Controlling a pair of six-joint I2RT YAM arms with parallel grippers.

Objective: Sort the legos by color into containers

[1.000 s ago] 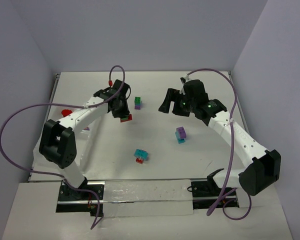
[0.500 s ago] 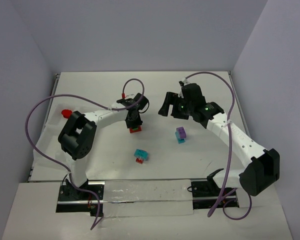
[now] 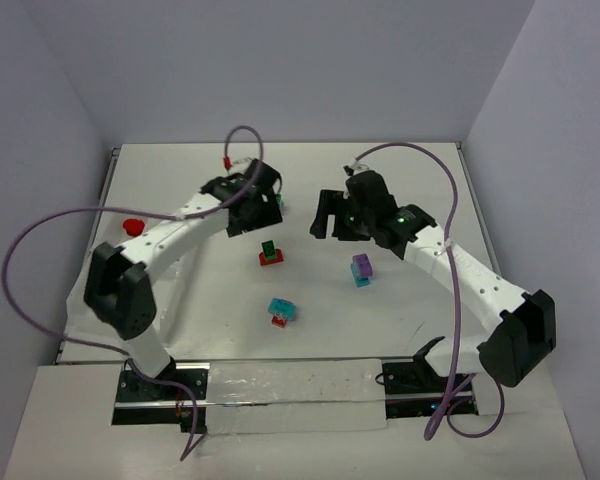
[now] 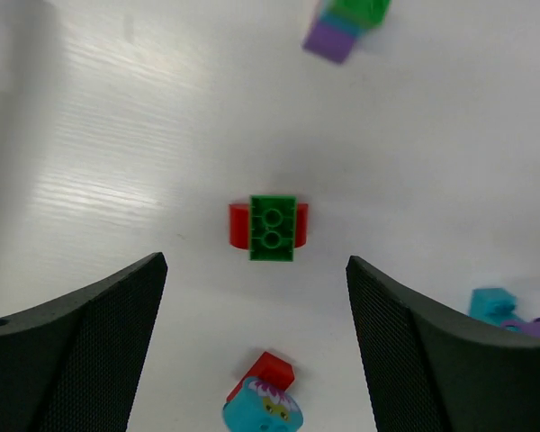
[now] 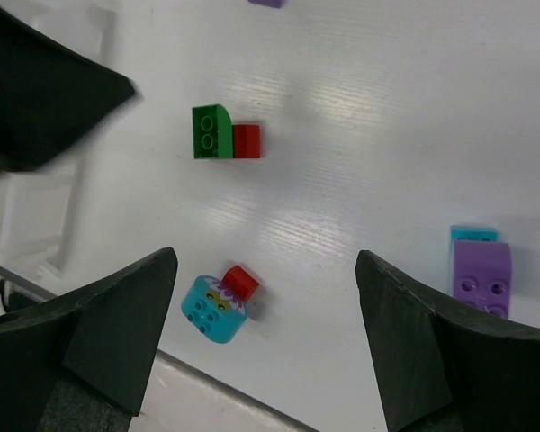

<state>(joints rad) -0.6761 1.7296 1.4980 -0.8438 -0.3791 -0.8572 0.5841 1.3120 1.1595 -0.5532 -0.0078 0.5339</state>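
Well, I have both grippers wide open, holding nothing. The left gripper [image 4: 256,263] hovers over the green-on-red pair [image 4: 273,227], which sits squarely between its fingers, but I have just let go of it and am moving away. The right gripper [image 3: 325,215] hangs at its 3 o'clock, with the purple-on-cyan pair [image 3: 361,268] at 5 o'clock of it. The clear tray [image 5: 49,229] lies towards 9 o'clock, well apart from both pairs.
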